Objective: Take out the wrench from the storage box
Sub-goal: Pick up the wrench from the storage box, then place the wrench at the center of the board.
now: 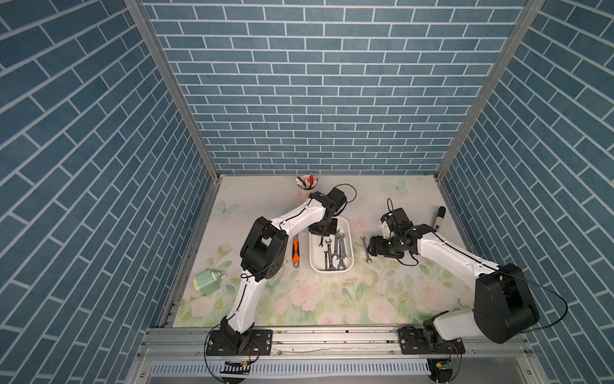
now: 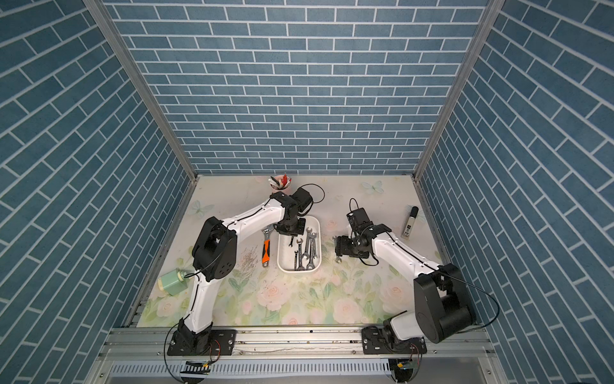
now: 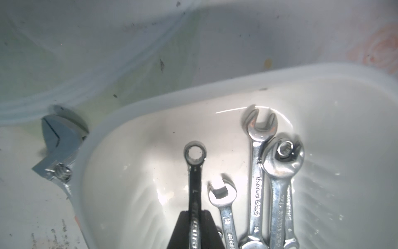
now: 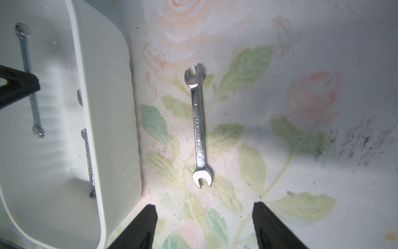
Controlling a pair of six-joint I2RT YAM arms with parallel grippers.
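1. The left gripper [image 3: 195, 215] is clenched on the shaft of a slim wrench [image 3: 195, 183]; this wrench is inside the storage box [image 3: 150, 101], with its ring end toward the box's end wall.
2. The right gripper [image 4: 204, 204] is released and grasps nothing; it hangs over another wrench [image 4: 198, 129], which lies on the table [image 4: 301, 151] beside the box.
3. I judge the slim wrench stiff, rather light, and slippery because the steel is polished; the flat middle of the shaft is the good place to hold, and the hold looks close to it.
4. Risk: it may swivel or slide in the grip; several wrenches [image 3: 256, 172] lie just beside it and could be knocked.
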